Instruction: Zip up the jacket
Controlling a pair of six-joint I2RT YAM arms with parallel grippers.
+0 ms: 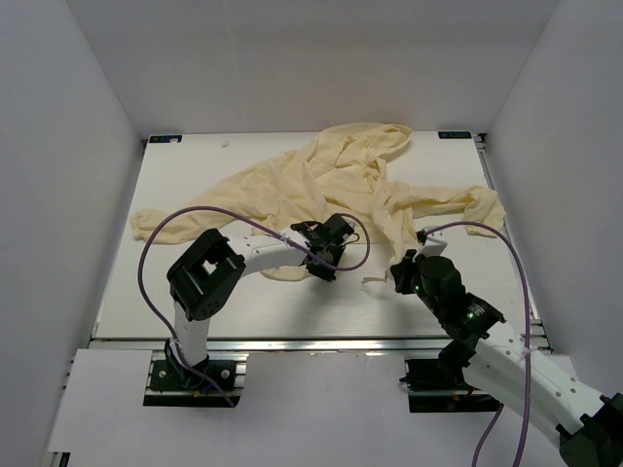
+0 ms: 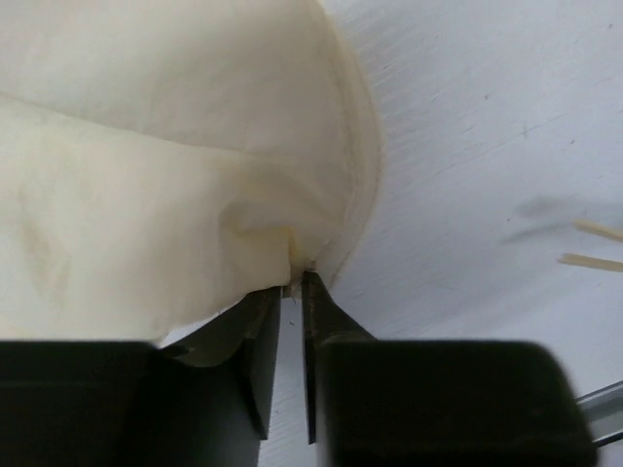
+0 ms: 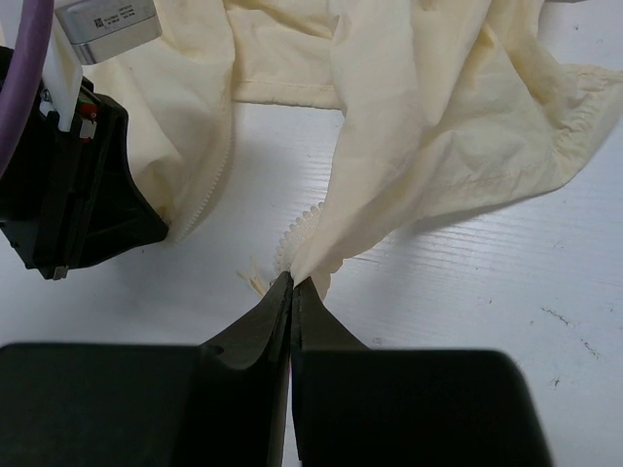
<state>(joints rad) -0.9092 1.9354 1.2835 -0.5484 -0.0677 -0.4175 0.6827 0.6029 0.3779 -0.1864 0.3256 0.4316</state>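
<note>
The pale yellow jacket point(image 1: 331, 180) lies crumpled and unzipped across the back half of the white table point(image 1: 234, 327), one sleeve stretching left and one right. My left gripper point(image 1: 321, 265) sits at the jacket's lower front edge. In the left wrist view the gripper point(image 2: 295, 277) is shut with its tips pinching a hemmed fold of the jacket point(image 2: 146, 175). My right gripper point(image 1: 386, 277) is to its right. In the right wrist view the gripper point(image 3: 292, 280) is shut on the corner of the other front edge point(image 3: 419, 146), beside the white zipper teeth point(image 3: 302, 233). A second toothed edge point(image 3: 209, 195) hangs by the left gripper.
White walls close in the table on the left, back and right. Purple cables point(image 1: 156, 243) loop over both arms. A few thin pale threads point(image 3: 248, 280) hang in the air between the grippers. The table's front rail point(image 1: 311, 342) runs just before the arm bases.
</note>
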